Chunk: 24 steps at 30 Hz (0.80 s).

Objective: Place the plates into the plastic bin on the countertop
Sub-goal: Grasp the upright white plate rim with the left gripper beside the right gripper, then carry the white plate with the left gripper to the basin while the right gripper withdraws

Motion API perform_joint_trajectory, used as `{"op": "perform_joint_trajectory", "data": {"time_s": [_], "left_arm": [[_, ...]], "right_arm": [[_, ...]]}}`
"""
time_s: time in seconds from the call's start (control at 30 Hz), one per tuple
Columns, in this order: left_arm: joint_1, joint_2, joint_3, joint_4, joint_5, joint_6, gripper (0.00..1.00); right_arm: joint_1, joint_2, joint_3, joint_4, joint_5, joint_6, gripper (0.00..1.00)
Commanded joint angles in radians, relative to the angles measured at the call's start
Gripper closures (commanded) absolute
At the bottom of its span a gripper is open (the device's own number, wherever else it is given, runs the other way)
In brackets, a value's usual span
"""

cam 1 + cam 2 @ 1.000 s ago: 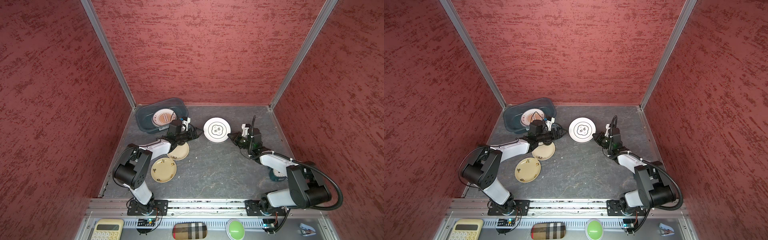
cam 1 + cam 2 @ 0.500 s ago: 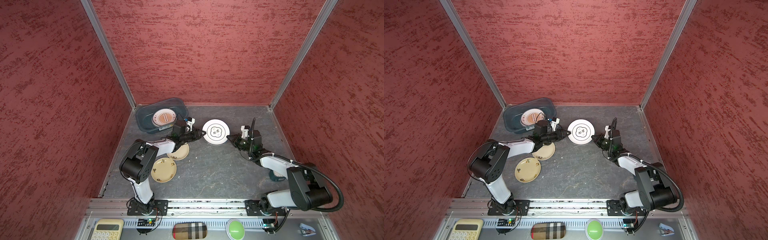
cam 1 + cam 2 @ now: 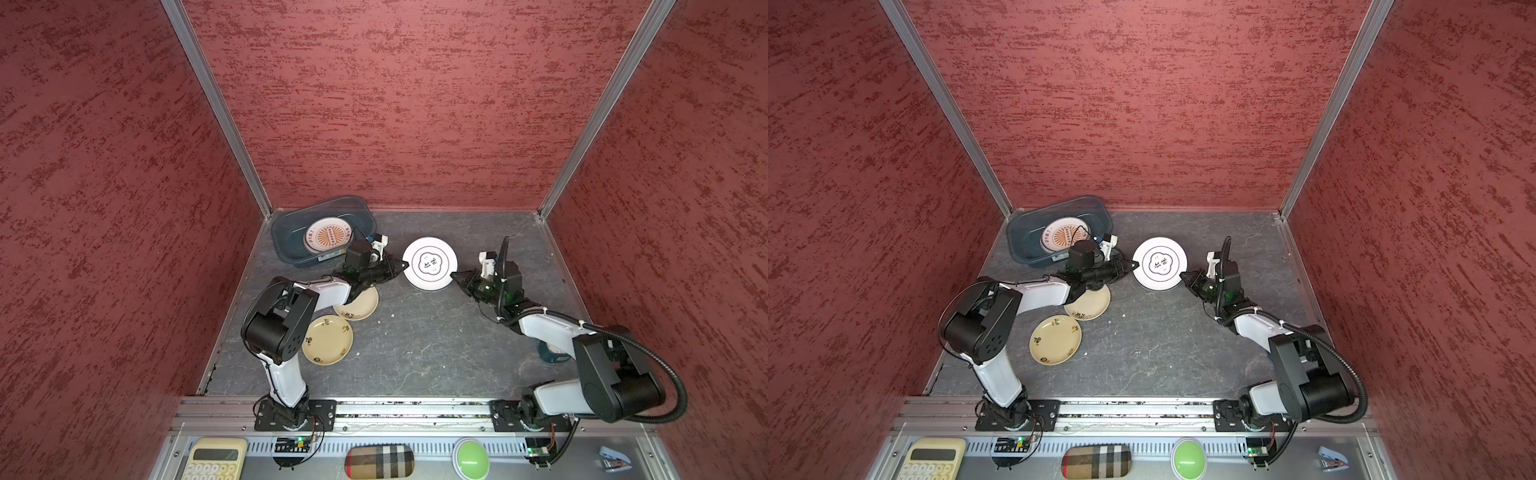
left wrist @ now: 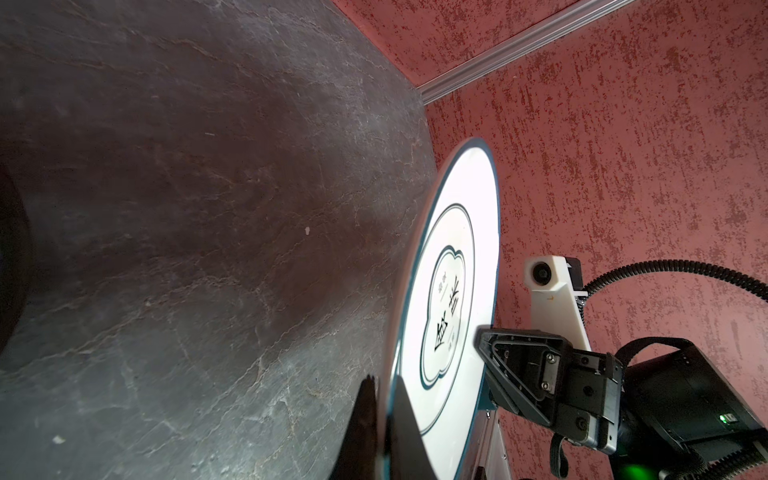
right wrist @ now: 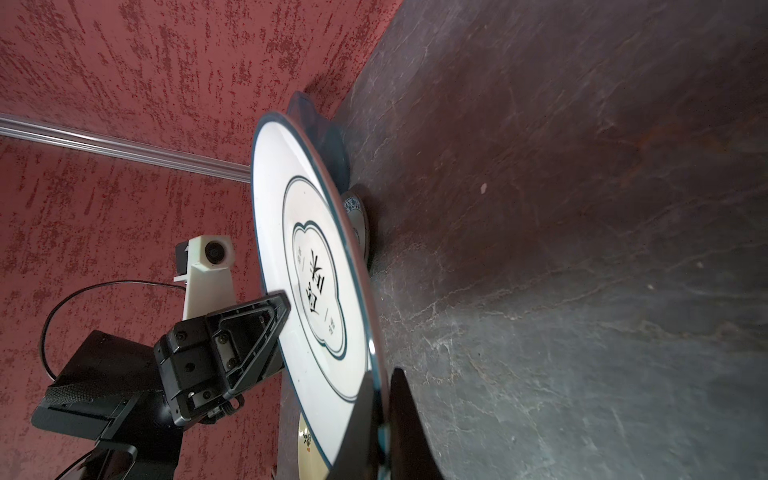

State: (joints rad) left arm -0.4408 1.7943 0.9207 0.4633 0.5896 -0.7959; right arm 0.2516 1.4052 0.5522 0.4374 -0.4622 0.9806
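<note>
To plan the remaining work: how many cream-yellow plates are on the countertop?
2. One cream-yellow plate lies partly under the left arm; the other lies uncovered, nearer the robot's base. The arms may hide more.

White plate point(image 3: 430, 264): dark-teal rim line, thin teal ring, lobed teal outline at centre, black characters inside it.
Sunburst plate point(image 3: 328, 236): orange rays in the middle, white band with reddish marks around them.
Bin point(image 3: 283, 245): translucent dark blue-grey, pale label on one side.
Cream plate point(image 3: 328, 338) and second cream plate point(image 3: 365, 306): pale yellow, small dark and orange motifs.
Patterned plate point(image 5: 354, 210): blue-on-white print, only an edge visible.
Countertop point(image 3: 415, 353): dark grey, pale marbled veins.
Walls point(image 3: 395, 104): red, darker red streaks.
Left gripper point(image 3: 402, 264) and right gripper point(image 3: 455, 275): black.
</note>
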Motion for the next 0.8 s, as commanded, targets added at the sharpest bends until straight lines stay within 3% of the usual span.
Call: {"op": "perform_joint_trajectory", "data": {"time_s": [0.0, 0.13, 0.3, 0.43, 0.77], "left_arm": [[-0.010, 0.001, 0.007, 0.040, 0.030, 0.023, 1.00], [-0.009, -0.011, 0.000, 0.039, 0.023, 0.023, 1.00], [0.001, -0.012, 0.012, 0.025, 0.043, 0.015, 1.00], [0.011, -0.032, 0.006, 0.006, 0.036, 0.018, 1.00], [0.069, -0.098, -0.027, -0.045, 0.020, 0.014, 1.00]], "right_arm": [[0.003, -0.027, -0.006, 0.071, -0.008, 0.040, 0.80], [0.003, -0.037, -0.011, 0.066, -0.001, 0.035, 0.68], [0.005, -0.045, -0.017, 0.059, 0.003, 0.019, 0.37], [0.004, -0.061, -0.022, 0.035, 0.019, -0.006, 0.21], [0.004, -0.155, -0.027, -0.069, 0.129, -0.083, 0.16]]}}
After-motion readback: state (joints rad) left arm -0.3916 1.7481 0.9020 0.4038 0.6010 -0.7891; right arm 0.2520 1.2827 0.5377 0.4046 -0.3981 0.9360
